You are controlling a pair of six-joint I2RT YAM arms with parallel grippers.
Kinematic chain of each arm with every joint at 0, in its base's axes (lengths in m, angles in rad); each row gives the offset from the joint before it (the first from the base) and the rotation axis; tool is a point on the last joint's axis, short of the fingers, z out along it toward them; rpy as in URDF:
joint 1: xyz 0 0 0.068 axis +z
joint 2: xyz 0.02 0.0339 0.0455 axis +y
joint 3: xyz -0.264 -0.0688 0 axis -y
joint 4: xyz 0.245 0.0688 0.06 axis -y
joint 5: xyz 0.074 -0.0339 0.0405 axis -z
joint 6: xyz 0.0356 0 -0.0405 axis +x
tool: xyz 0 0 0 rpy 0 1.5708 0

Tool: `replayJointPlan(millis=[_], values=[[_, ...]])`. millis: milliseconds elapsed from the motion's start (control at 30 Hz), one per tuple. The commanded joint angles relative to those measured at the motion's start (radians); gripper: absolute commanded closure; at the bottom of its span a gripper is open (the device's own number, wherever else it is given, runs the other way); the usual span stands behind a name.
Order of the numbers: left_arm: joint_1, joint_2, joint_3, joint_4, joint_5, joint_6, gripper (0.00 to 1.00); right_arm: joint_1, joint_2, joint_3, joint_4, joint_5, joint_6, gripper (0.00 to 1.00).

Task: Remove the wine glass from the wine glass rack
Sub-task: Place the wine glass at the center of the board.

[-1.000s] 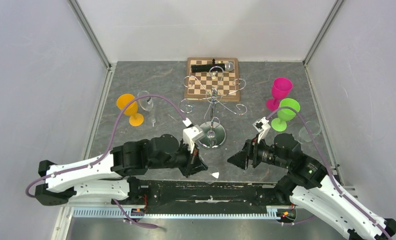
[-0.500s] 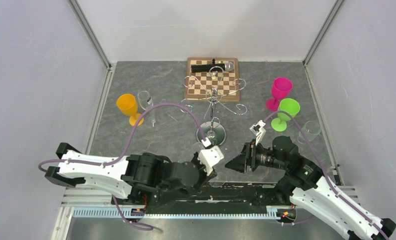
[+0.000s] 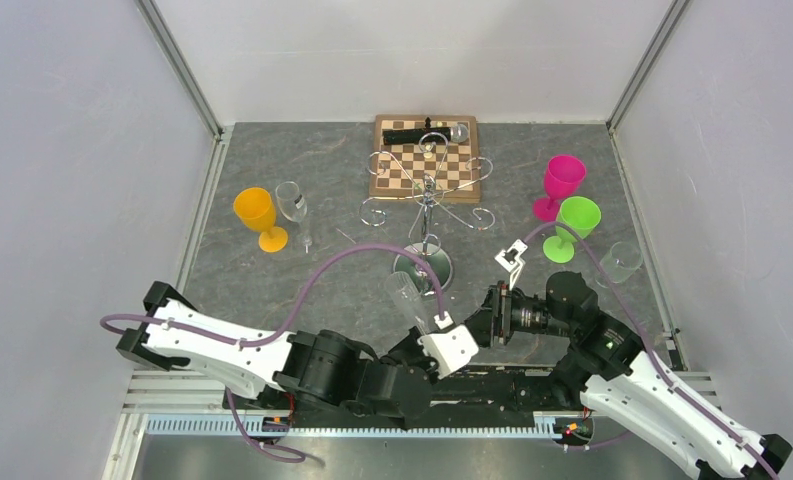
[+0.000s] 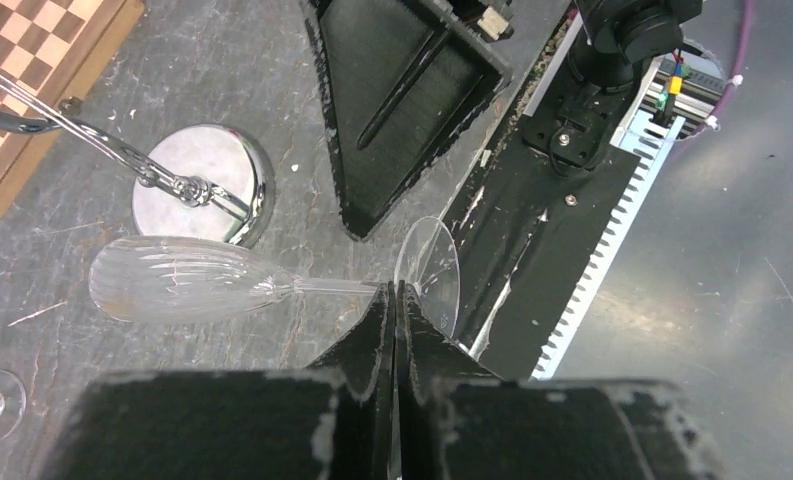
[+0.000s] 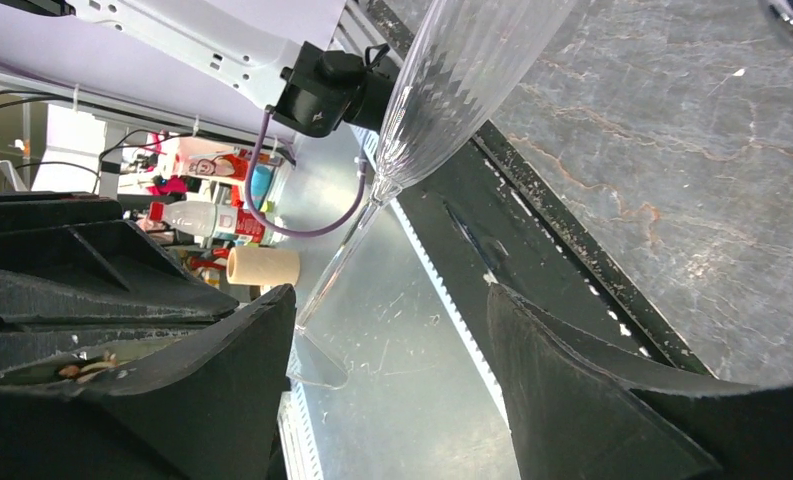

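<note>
The wine glass rack (image 3: 429, 203) is a silver wire stand with a round mirrored base (image 4: 204, 195) and curled arms, mid-table. My left gripper (image 3: 434, 338) is shut on the stem of a clear fluted wine glass (image 3: 404, 295) just by its foot. It holds the glass off the rack, in front of the base. In the left wrist view the glass (image 4: 182, 280) lies sideways with its foot (image 4: 429, 268) at my fingertips (image 4: 380, 318). My right gripper (image 3: 477, 325) is open. In the right wrist view the glass (image 5: 472, 80) hangs in front of it, stem between the fingers (image 5: 222, 350).
A wooden chessboard (image 3: 427, 160) with a black object lies behind the rack. An orange glass (image 3: 257, 215) and a clear glass (image 3: 292, 203) stand at left. Pink (image 3: 562, 180), green (image 3: 575, 222) and another clear glass (image 3: 620, 262) stand at right. Walls enclose the table.
My left arm has swung right and toward the near edge, carrying the clear glass away from the rack to just in front of the right gripper. The right arm has barely moved.
</note>
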Motion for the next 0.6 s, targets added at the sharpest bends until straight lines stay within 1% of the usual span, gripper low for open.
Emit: replayJointPlan(millis=[0, 100, 333, 567], values=[[-0.024, 0.040, 0.064, 0.031, -0.098, 0.067, 0.98, 0.001, 0.024, -0.022, 0.077, -0.069, 0.038, 0.28], [-0.032, 0.070, 0.082, 0.033, -0.113, 0.083, 0.98, 0.001, 0.033, -0.039, 0.130, -0.088, 0.068, 0.29], [-0.044, 0.111, 0.110, 0.033, -0.128, 0.111, 0.98, 0.001, 0.055, -0.056, 0.177, -0.107, 0.092, 0.30], [-0.048, 0.127, 0.112, 0.042, -0.148, 0.125, 0.98, 0.014, 0.068, -0.086, 0.237, -0.117, 0.136, 0.38]])
